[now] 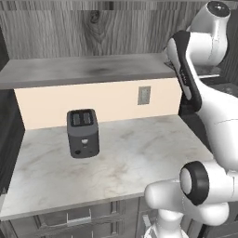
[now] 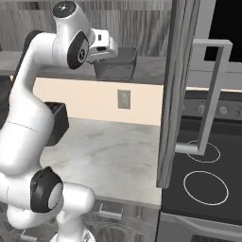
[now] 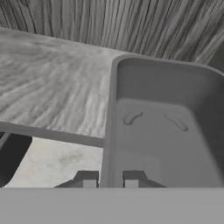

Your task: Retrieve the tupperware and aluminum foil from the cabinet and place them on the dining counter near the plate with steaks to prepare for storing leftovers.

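The tupperware (image 3: 166, 131) is a dark grey open tub standing on the grey plank shelf (image 3: 48, 83) of the cabinet (image 1: 83, 69). In the hand view its left wall runs down between the two fingertips (image 3: 87, 178), one outside the tub and one inside. My gripper (image 3: 109, 179) is shut on that wall. From the right base view the tupperware (image 2: 118, 64) sits on the shelf with the gripper (image 2: 103, 56) at its left end. The aluminum foil, the dining counter and the plate with steaks are out of view.
A black two-slot toaster (image 1: 82, 132) stands on the white marbled worktop (image 1: 130, 160) below the shelf. The open cabinet door (image 2: 176, 94) hangs edge-on to the right of the tub. Further right are a stove top (image 2: 203, 184) and a grey bar handle (image 2: 210, 94).
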